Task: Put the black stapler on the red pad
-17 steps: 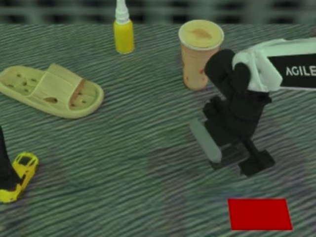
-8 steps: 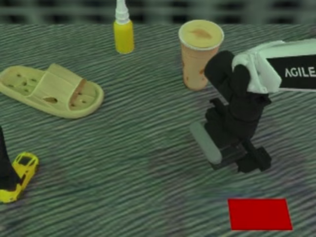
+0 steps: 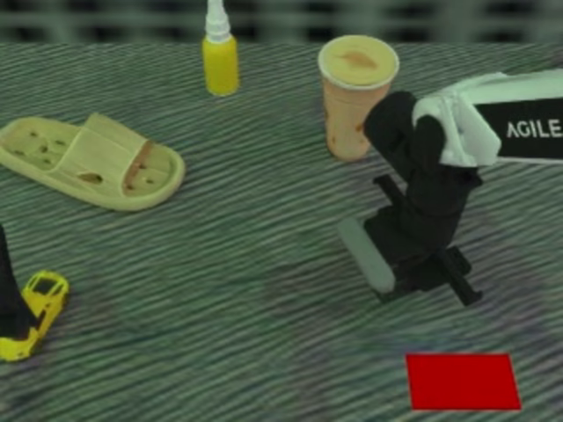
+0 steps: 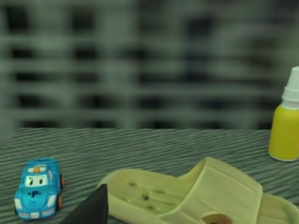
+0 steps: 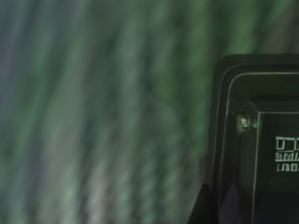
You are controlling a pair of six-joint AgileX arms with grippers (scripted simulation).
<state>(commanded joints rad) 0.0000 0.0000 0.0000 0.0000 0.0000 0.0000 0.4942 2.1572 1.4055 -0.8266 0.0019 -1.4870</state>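
Top view, from above the ribbed grey-green tabletop (image 3: 246,290): right tool (image 3: 420,274) lowered over the black stapler (image 3: 368,255), of which little if anything shows past the arm, right of centre and well short of the red pad (image 3: 463,381) lying flat and bare near the front right. Whether the right tool's fingers clamp the stapler or stand apart cannot be told, the black wrist covering them. Right wrist view alone: a close dark casing with raised outlines, a small green glint and pale lettering, against blurred green streaks. Left wrist view alone: a blue toy car (image 4: 37,187) beside the cream slipper (image 4: 196,196), not seen from above. Tan cup (image 3: 356,92) with a cream top just behind the right arm; yellow bottle (image 3: 220,54) with a white nozzle farther back. Perforated slipper at the left, yellow toy car (image 3: 31,316) at the left edge, touching the parked left arm, its tool out of sight.
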